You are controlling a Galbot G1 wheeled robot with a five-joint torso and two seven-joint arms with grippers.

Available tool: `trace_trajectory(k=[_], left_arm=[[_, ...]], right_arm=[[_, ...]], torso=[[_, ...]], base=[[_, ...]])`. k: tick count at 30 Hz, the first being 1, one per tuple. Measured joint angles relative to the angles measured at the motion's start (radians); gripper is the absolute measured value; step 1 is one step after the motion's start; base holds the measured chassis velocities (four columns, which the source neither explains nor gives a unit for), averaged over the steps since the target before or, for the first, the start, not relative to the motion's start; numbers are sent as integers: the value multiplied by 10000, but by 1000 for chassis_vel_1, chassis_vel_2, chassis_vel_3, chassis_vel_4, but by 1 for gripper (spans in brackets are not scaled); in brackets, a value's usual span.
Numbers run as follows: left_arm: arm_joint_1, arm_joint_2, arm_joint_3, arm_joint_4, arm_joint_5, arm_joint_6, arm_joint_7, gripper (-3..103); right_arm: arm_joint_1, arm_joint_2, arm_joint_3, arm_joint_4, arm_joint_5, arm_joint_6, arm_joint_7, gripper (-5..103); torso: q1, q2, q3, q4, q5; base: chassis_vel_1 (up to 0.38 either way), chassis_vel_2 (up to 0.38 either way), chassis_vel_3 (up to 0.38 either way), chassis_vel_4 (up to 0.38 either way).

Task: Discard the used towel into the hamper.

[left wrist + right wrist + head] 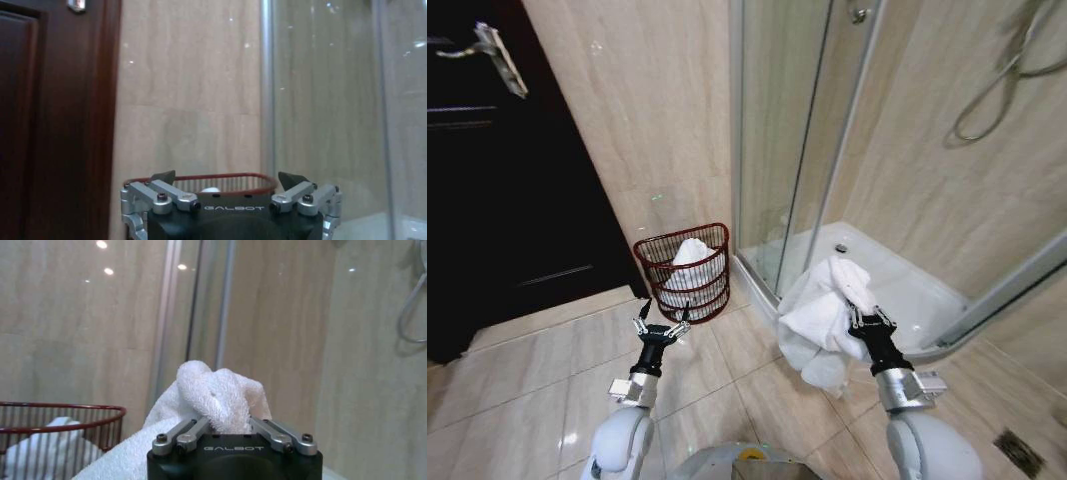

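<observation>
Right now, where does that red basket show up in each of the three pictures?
Head view: the hamper stands on the floor against the wall, between the door and the shower, a white towel inside.
Left wrist view: its rim shows just beyond the open left claw.
Right wrist view: low corner.
Shared landmark: the shower frame.

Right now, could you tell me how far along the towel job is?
Picked up: the right gripper is shut on the white towel, which hangs above the floor by the shower tray. In hand: carrying it; the hamper stands further to the robot's left, against the wall, with white cloth already inside. The left gripper is open and empty near the hamper. Left: bring the towel over the hamper and release it.
</observation>
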Motion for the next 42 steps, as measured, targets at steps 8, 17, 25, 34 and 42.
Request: trace_trajectory(k=[8,17,25,34,42], left_arm=[[23,-50,3,-41,68,-13,3,100],[12,-83,96,-67,92,-175,-291,100],[50,-80,128,-96,136,-271,-363,100],[103,-77,121,-180,137,-283,-363,100],[192,-97,151,-306,240,-137,-366,100]], right_arm=[[30,-33,14,-65,38,44,-13,14],[48,-68,24,-68,55,51,-28,14],[-12,-60,36,-69,29,53,-76,14],[-47,-48,19,-59,-7,68,-128,14],[-113,-50,-13,-43,-83,113,-236,14]], torso=[[0,0,0,1,-1],[0,0,0,3,-2],[0,0,0,0,-1],[-1,0,0,0,-2],[-1,0,0,0,-2]], base=[[79,78,99,104],[68,71,49,56],[0,0,0,0],[58,55,-53,-53],[62,58,-69,-69]])
